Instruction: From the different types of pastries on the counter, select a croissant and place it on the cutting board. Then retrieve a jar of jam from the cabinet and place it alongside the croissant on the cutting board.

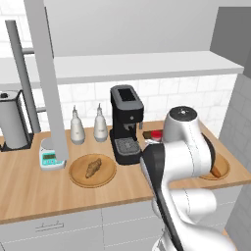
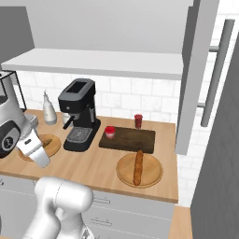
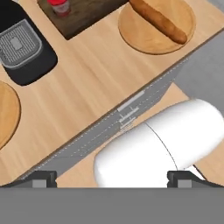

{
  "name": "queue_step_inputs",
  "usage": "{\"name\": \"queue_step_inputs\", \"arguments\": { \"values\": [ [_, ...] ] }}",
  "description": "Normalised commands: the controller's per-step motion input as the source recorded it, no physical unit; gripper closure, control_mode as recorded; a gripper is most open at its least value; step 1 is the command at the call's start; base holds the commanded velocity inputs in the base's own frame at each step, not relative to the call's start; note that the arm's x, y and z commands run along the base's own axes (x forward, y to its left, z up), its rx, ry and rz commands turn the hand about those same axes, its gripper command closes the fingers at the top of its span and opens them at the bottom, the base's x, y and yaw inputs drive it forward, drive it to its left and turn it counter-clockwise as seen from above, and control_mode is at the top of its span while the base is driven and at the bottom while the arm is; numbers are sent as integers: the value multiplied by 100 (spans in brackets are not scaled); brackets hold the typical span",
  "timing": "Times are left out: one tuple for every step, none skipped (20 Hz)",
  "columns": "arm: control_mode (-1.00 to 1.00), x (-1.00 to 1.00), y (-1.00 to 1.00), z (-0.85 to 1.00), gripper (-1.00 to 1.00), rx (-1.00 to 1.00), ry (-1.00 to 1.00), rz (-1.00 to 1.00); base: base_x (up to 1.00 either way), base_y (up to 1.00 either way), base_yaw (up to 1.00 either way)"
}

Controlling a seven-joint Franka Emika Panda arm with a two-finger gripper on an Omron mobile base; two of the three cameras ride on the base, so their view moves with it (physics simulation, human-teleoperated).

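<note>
The gripper (image 3: 112, 177) was seen in the hand view with its two dark fingertips (image 3: 40, 178) set wide apart at the bottom edge, open and holding nothing, above the front edge of the counter (image 2: 98, 170).

Nearest, white-grey drawer fronts (image 1: 73, 228) with slim handles were shown below a long light-wood worktop. On the near part of the counter two round light-wood plates were laid well apart: the left plate (image 1: 74, 176) carried the croissant (image 1: 93, 167), a small lumpy golden-brown pastry, and the right plate (image 2: 125, 175) carried the long brown baguette-like stick (image 2: 138, 166).

Between the plates and a little farther back, a black coffee machine (image 2: 80, 113) was placed. Just to its right the dark-brown cutting board (image 2: 130, 139) was laid flat, with the small bright-red jar of jam (image 2: 109, 132) standing upright on its far left corner. A darker red cylinder (image 2: 138, 121) was stood at the board's far edge; whether it touched the board could not be told.

To the left, a small kitchen scale (image 1: 50, 157), two pale bottles (image 1: 77, 128) and a paper towel holder (image 1: 13, 122) were ranged toward the wall.

Farthest, a white tiled backsplash (image 2: 140, 102) was shown, with a long white shelf (image 2: 102, 61) above it and a tall grey door panel (image 1: 48, 78) of the cabinet standing open. No writing or brand could be read anywhere.
</note>
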Motion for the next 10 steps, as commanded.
{"name": "queue_step_inputs", "arguments": {
  "values": [
    [-100,12,10,-63,-100,23,3,-13,0,0,0],
    [-100,23,31,-74,-100,33,4,-12,0,0,0],
    [-100,25,37,-75,-100,35,3,-13,0,0,0],
    [-100,21,49,-61,-100,33,0,-12,0,0,0],
    [-100,19,37,-45,-100,22,0,-13,0,0,0],
    [-100,0,0,0,-100,0,-5,0,0,0,0],
    [-100,0,0,-3,-100,0,-2,0,0,0,0],
    [-100,0,55,-46,-100,0,0,0,0,0,0],
    [-100,0,78,-66,-100,0,0,0,0,0,0],
    [-100,16,86,-56,-100,0,-5,0,0,0,0]
  ]
}}
